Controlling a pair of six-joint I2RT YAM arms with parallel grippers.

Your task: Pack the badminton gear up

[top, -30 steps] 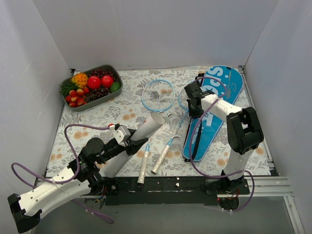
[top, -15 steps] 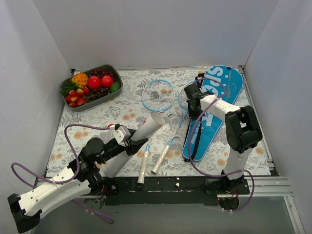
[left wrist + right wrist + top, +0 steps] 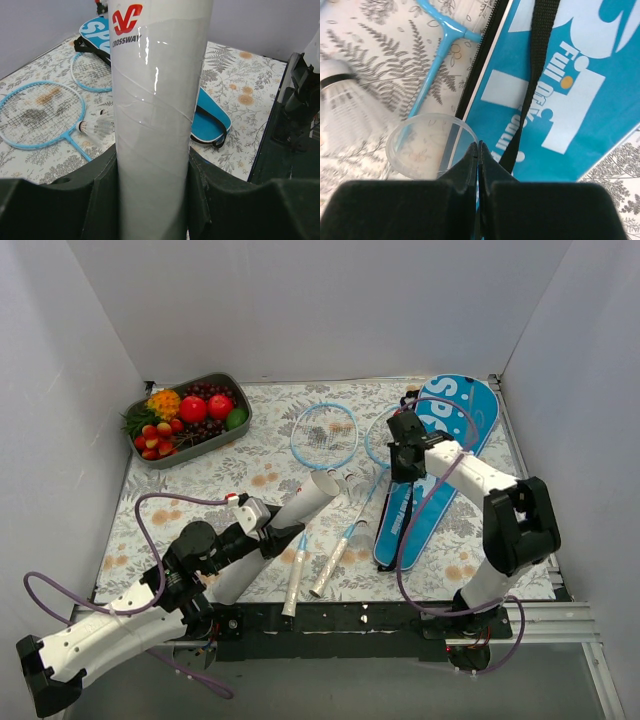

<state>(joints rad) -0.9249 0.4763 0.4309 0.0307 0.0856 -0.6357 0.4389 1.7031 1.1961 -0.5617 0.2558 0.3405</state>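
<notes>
Shuttlecock tube (image 3: 155,100) is clamped between my left gripper's (image 3: 266,537) fingers, high over the near mat. Right gripper (image 3: 478,146) has its jaws pressed together over the blue bag's (image 3: 580,90) zip edge, tips at a clear cap's (image 3: 422,150) rim (pinched or not, I can't tell); a racket (image 3: 325,435) lies left of the bag

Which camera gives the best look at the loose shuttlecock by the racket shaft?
The left wrist view: the shuttlecock lies whole and sharp beside a racket. The right wrist view catches it blurred at its left edge; the top view shows only a white speck near the tube mouth.
</notes>
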